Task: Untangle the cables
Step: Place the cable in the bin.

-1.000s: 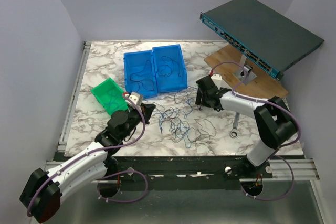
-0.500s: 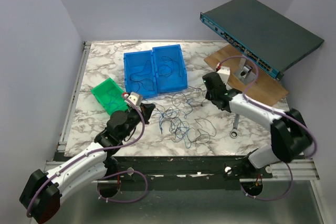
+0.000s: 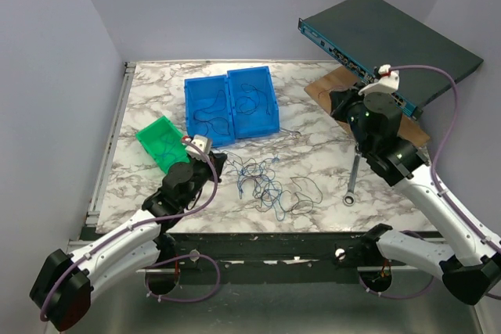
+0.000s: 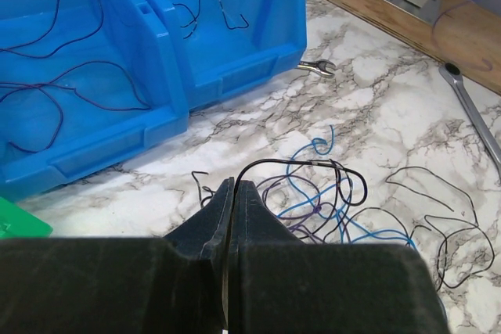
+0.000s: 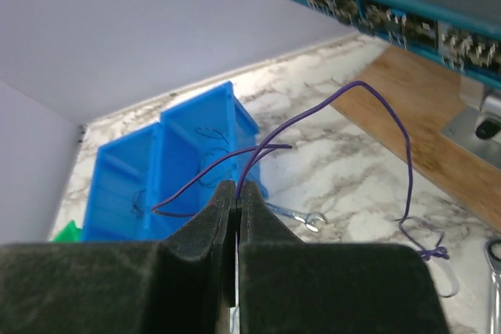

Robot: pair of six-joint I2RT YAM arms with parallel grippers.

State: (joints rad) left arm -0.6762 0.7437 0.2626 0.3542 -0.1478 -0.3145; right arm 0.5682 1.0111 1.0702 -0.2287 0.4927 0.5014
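Status log, my station.

- Change, right gripper (image 5: 236, 189): a second ago it sat low at the right edge of the cables (image 3: 270, 187). It is now raised and drawn back over the board (image 3: 333, 84), jaws pressed together on a purple wire (image 5: 376, 101).
- The purple wire arcs up from the fingers and hangs down toward the table (image 3: 149, 99). I judge one strand is being pulled out of the heap. Its lower end shows a small curl, and I cannot tell whether it has cleared the rest.
- Left gripper (image 4: 235, 189): unmoved at the heap's left edge, jaws closed on a black wire (image 4: 313, 163) that loops out over the tangle. I read it as the anchor for the pull.
- Cables: the main heap is on the marble at front centre, between the arms. It is blue, dark and purple strands intertwined, too fine for me to count.
- Blue bins (image 4: 235, 68): two, side by side, each with loose dark wire inside.
- Green bin (image 3: 150, 127): one, left of the heap.
- Wrenches: two, a long wrench (image 3: 352, 180) right of the heap and a small wrench (image 4: 316, 68) just beside the blue bins.
- Switch (image 3: 391, 44): one, propped above the board.
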